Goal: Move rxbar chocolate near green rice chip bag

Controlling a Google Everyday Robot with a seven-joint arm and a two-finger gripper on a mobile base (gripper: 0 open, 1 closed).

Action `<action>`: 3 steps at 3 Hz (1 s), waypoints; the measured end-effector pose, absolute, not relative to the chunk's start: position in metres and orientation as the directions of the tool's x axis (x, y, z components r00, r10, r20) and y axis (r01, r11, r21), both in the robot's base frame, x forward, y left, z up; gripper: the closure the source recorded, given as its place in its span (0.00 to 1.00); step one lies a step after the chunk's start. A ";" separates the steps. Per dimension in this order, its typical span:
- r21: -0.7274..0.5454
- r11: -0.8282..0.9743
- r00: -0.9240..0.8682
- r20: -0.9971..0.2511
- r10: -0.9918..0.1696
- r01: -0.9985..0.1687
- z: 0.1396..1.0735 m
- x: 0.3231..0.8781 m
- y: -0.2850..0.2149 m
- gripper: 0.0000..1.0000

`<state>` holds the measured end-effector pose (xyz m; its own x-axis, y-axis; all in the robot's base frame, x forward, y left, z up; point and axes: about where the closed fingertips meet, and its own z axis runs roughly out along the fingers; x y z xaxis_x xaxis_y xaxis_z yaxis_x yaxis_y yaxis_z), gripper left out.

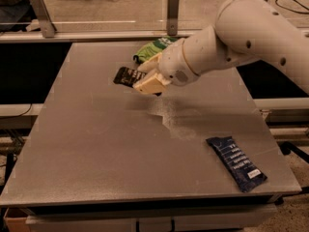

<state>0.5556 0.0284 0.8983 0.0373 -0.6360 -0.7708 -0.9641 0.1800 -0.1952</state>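
Jaws on the gripper [145, 75] are pinched shut on one end of the rxbar chocolate [125, 76]. The little dark bar sticks out to the left of the cream-colored fingers [150, 83], and you can see small white letters on it. It sits over the far half of the gray desk [96, 153], about halfway between the left edge and the right edge. It looks lifted a little off the desk top, and a soft shadow lies on the desk under the gripper.

Right behind the gripper, close to the far edge of the desk, lies the green rice chip bag [150, 49]. It is bright green and crinkly. The gripper hides part of it. The bar is just beside the bag, on the side toward the near edge. I cannot tell if the two touch.

A big white arm [241, 37] comes in from the far right corner and bends down to the gripper. It covers some of the far right part of the desk.

Down by the near right corner lies a long dark blue bar wrapper [236, 163]. It is flat on the desk, turned at a slant, and well apart from the gripper and the green bag.
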 end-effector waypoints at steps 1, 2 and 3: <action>-0.172 0.238 -0.012 -0.788 -0.616 -0.956 0.887 0.550 -0.037 1.00; -0.170 0.239 -0.016 -0.782 -0.623 -0.956 0.889 0.550 -0.041 1.00; -0.175 0.238 -0.022 -0.761 -0.648 -0.955 0.896 0.546 -0.057 1.00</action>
